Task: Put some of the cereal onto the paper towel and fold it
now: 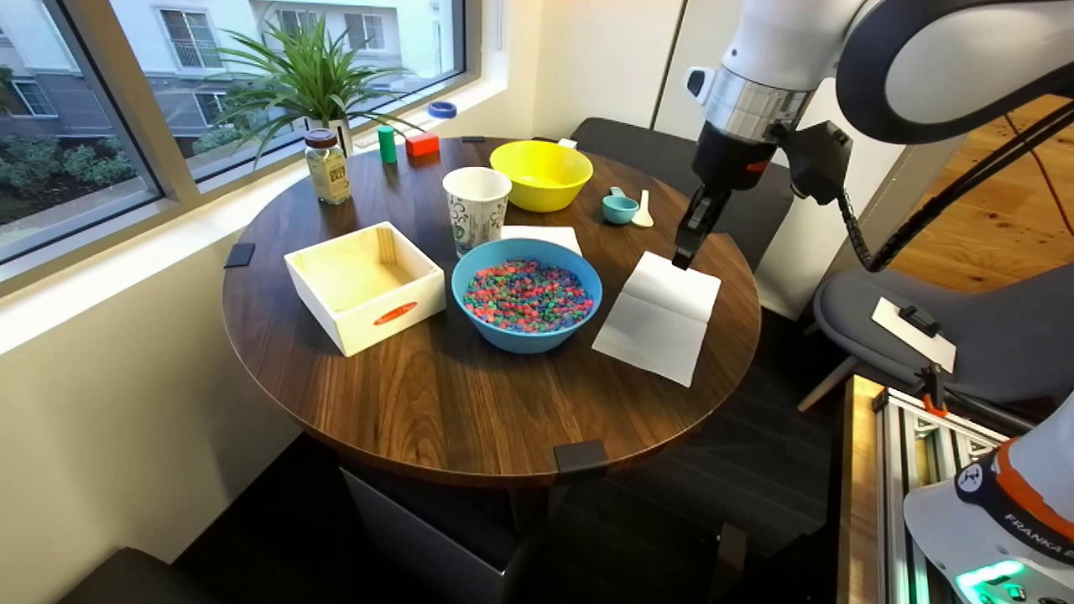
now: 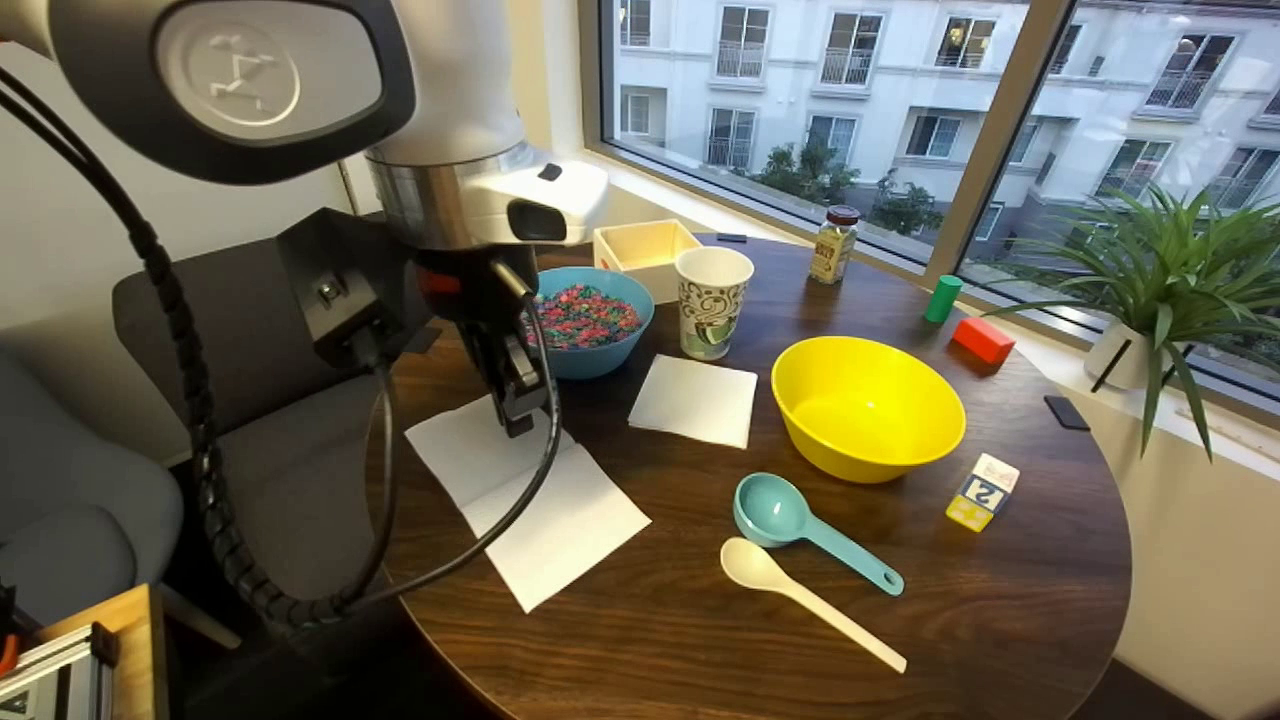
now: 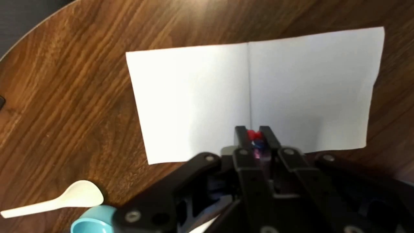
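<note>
A white paper towel lies unfolded on the table with a crease across its middle; it also shows in the wrist view. A blue bowl holds red, blue and green cereal and stands beside the towel. My gripper points down over the towel; in the wrist view its fingertips are near the crease at the towel's edge. They are closed on a few red and blue cereal pieces. No loose cereal shows on the visible part of the towel. The gap between fingertips and towel is clear.
A second folded white towel, a paper cup and a yellow bowl stand near the blue bowl. A teal scoop and a cream spoon lie near the towel. A wooden box stands on the blue bowl's far side.
</note>
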`<state>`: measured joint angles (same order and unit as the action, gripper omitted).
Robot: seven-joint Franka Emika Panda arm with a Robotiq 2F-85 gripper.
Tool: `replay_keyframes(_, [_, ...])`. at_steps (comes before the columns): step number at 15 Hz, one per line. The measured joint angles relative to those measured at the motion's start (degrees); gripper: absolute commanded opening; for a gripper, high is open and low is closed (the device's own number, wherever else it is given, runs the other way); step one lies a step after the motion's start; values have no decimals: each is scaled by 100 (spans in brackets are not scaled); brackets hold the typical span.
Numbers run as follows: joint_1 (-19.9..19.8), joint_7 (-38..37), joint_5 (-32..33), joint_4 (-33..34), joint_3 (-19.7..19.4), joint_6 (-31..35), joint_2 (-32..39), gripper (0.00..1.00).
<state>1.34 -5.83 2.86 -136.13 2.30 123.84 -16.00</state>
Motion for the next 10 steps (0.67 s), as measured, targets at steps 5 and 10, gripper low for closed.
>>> replay_keyframes(5, [-132,48,35,-258,-116,198,40,3])
replay_keyframes(10, [-204,70,59,-406,-193,600,132,3])
